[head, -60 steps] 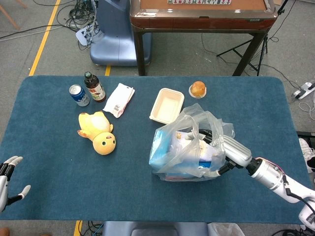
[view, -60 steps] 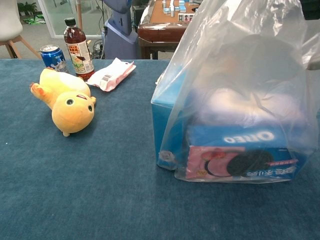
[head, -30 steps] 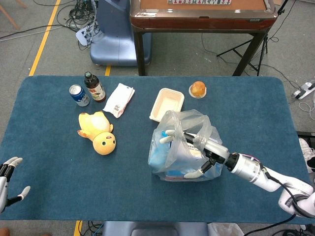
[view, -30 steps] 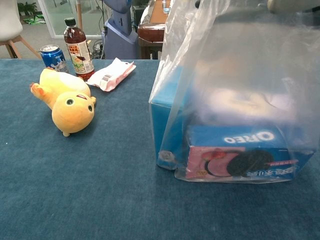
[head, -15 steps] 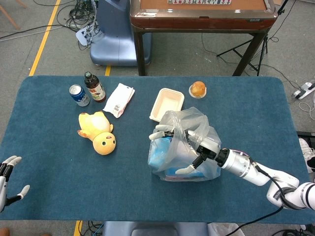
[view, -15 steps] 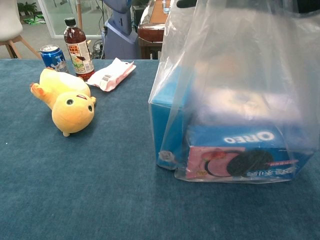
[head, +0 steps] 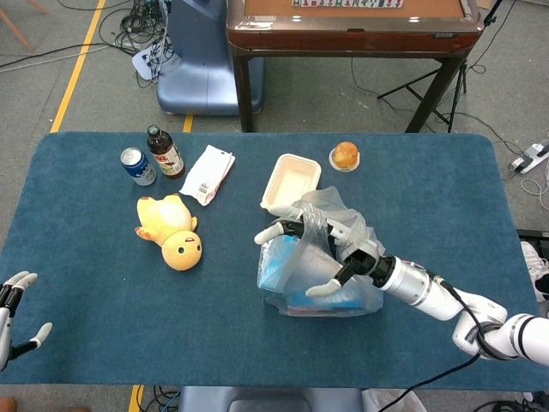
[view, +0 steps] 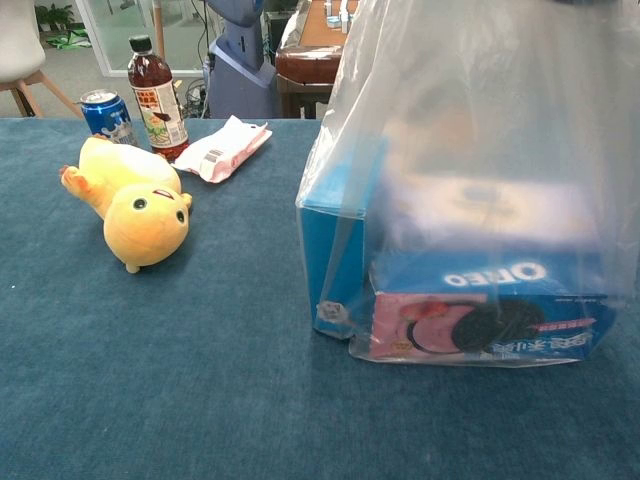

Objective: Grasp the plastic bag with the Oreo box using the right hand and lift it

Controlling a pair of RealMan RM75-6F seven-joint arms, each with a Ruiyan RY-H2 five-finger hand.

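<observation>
A clear plastic bag (head: 296,273) stands on the blue table (head: 103,300), right of centre. In the chest view the bag (view: 470,150) is pulled taut upward, with the Oreo box (view: 485,310) and a taller blue box (view: 335,250) inside; its base rests on the cloth. My right hand (head: 330,253) reaches from the right across the bag's top, fingers (head: 268,233) stretched left and thumb pointing down, with the bunched plastic draped over it. The chest view does not show this hand. My left hand (head: 13,313) hovers with fingers spread at the table's near left corner, holding nothing.
A yellow duck plush (head: 170,230) lies left of the bag. Behind it stand a can (head: 137,166), a dark bottle (head: 164,152) and a white packet (head: 207,173). An open foam box (head: 291,184) and a bun in a cup (head: 344,155) sit just behind the bag.
My right hand has pushed further left across the bag's top, and the plastic has gathered and drawn up around it. The bag's base stays on the table. The left hand has not moved.
</observation>
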